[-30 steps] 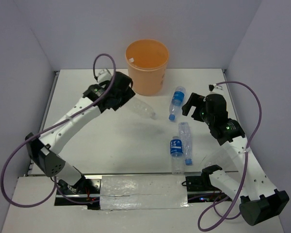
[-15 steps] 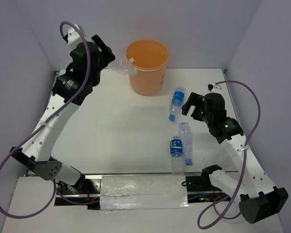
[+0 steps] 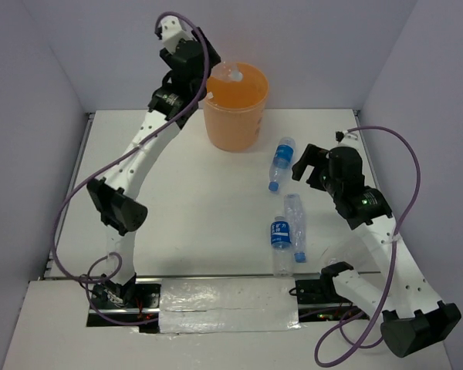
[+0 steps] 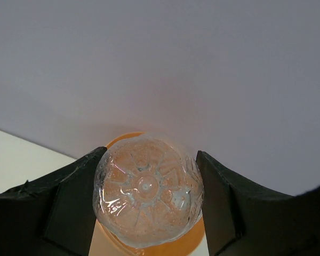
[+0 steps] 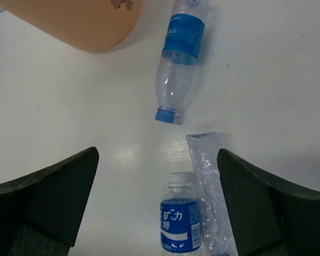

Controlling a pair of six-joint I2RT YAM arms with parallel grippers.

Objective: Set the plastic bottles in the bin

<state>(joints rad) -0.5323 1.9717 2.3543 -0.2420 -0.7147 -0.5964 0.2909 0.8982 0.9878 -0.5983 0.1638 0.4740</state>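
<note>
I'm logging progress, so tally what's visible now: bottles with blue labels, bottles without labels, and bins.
Blue-labelled bottles: 2
Unlabelled clear bottles: 2
Orange bin: 1
Total: 5

White table (image 3: 185, 223); pale lilac walls (image 3: 309, 38); shiny taped strip (image 3: 224, 304) at near edge

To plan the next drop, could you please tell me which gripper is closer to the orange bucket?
Left. The left gripper holds a clear bottle right over the bucket; the right gripper hangs open well off to its right, above the table.
</note>
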